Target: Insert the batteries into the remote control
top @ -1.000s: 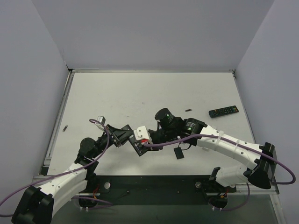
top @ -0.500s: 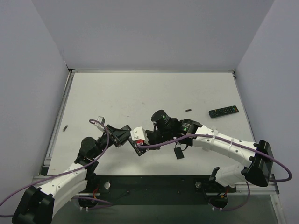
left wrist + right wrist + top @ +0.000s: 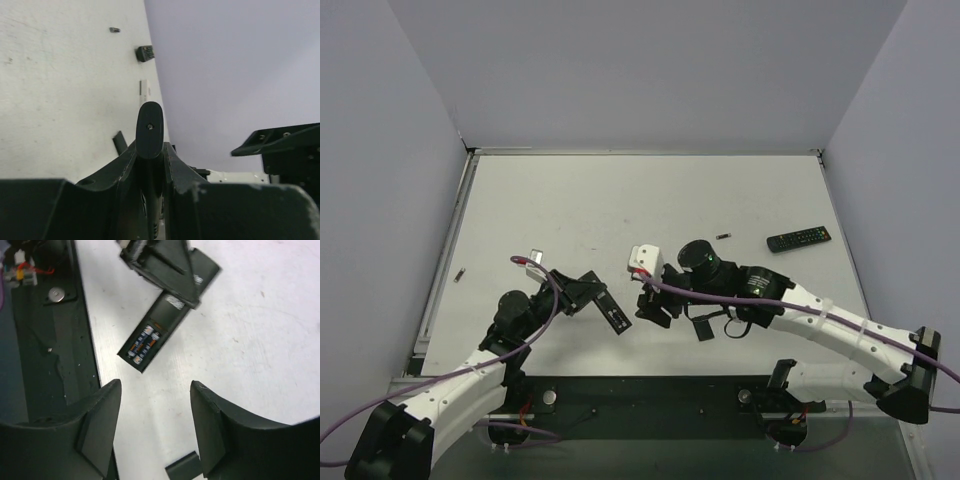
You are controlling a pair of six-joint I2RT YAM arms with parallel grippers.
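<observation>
Right tool [image 3: 155, 388] withdrew; seemingly two batteries [image 3: 145, 343] fill the held remote [image 3: 168, 318].

Two batteries [image 3: 145, 343] seated side by side in black remote [image 3: 163, 318], back open.

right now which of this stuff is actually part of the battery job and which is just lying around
Job: remote, shut in left pincer; two batteries seated in its open bay; loose back cover; open right pincer.
Lying about: second remote; loose battery; small dark bit far left.
</observation>
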